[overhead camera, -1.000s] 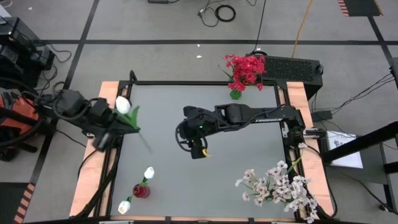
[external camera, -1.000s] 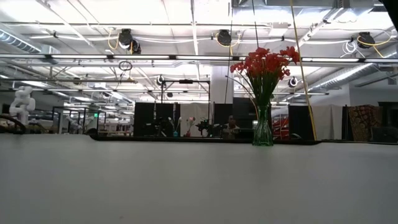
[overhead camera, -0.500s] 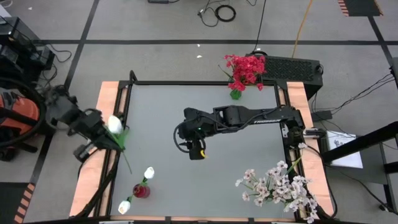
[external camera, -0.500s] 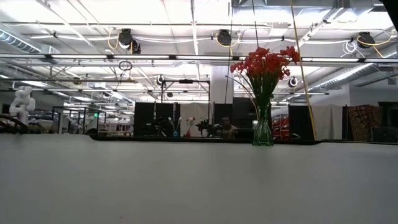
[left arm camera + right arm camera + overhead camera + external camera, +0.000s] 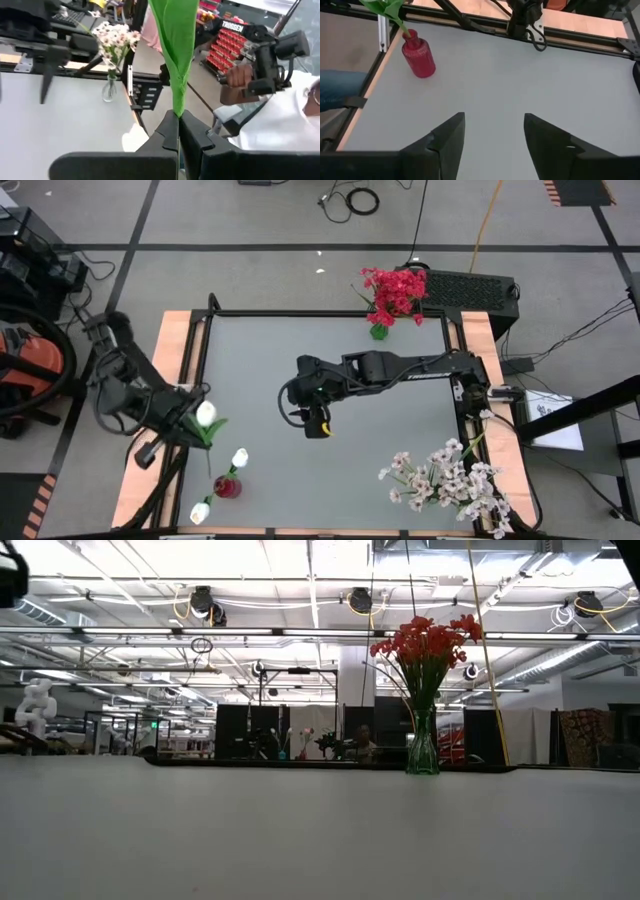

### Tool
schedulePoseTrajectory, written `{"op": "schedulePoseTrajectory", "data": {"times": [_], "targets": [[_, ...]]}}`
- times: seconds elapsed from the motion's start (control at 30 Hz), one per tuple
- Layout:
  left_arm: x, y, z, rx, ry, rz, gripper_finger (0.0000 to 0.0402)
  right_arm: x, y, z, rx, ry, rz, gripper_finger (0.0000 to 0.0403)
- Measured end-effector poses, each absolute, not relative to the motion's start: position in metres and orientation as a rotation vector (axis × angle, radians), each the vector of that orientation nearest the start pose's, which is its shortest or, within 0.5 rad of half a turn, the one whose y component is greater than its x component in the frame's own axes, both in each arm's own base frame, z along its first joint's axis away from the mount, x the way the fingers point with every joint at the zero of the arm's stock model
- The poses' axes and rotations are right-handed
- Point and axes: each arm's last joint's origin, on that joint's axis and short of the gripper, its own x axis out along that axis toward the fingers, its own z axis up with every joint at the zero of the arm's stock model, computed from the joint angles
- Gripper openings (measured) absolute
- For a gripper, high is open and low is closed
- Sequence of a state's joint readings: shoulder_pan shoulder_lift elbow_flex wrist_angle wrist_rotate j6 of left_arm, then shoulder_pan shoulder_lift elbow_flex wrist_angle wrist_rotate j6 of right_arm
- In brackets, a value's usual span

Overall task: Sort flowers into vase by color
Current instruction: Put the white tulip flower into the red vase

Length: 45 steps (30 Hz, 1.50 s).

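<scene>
My left gripper (image 5: pixel 190 423) is over the table's left edge, shut on a white tulip (image 5: pixel 205 415) with a green leaf (image 5: pixel 175 50). Its thin stem (image 5: pixel 210 460) trails toward the red vase (image 5: pixel 227 486), which holds two more white tulips (image 5: pixel 240 457) at the near left. My right gripper (image 5: pixel 492 135) hovers open over the table's middle (image 5: pixel 315 422). Red blossoms (image 5: pixel 395 290) stand in a green glass vase (image 5: pixel 422 755) at the far edge. Pale pink-white sprays (image 5: pixel 450 475) stand in a clear vase (image 5: pixel 109 90) at the near right. My left gripper pinches the tulip's green stem at the leaf base (image 5: pixel 176 116) between its two shut fingers. The flower is lifted clear of the table. Its leaf and bud reach forward past the fingertips, and the thin lower stem hangs away toward the near edge.
Wooden rails (image 5: pixel 165 340) and a black frame border the grey table (image 5: pixel 380 430). A person's hand (image 5: pixel 235 80) holding a controller shows at the right side in the left wrist view. Bare table lies between the three vases. Cables lie on the floor (image 5: pixel 360 200) beyond the far edge.
My left gripper has carried the white tulip from the table's far left toward the near edge, swinging out past the left rail and back in, and has come closer to the red vase. The flower has turned with it. My right arm has barely moved.
</scene>
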<state>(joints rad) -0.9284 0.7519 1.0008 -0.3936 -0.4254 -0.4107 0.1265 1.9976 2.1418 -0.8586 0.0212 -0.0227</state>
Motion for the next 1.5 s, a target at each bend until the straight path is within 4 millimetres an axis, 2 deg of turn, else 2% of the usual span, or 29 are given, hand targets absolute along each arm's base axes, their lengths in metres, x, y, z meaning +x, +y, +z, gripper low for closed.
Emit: {"op": "schedulePoseTrajectory", "data": {"times": [0.23,0.43,0.83,1.23,1.5], "targets": [[0.095,-0.151,0.379,-0.23,0.215,-0.475,0.0002,0.433,0.054,0.375,-0.085,0.715,0.113,0.0196],[0.097,-0.173,0.372,-0.151,0.191,-0.403,0.0001,0.434,0.055,0.376,-0.089,0.698,0.115,0.0196],[0.091,-0.183,0.355,-0.116,0.243,-0.272,0.0001,0.434,0.055,0.376,-0.09,0.695,0.115,0.0196],[0.086,-0.199,0.345,-0.076,0.241,-0.231,0.0001,0.434,0.055,0.376,-0.09,0.692,0.115,0.0196],[0.087,-0.199,0.333,-0.057,0.294,-0.191,0.001,0.434,0.055,0.376,-0.087,0.69,0.115,0.0196]]}}
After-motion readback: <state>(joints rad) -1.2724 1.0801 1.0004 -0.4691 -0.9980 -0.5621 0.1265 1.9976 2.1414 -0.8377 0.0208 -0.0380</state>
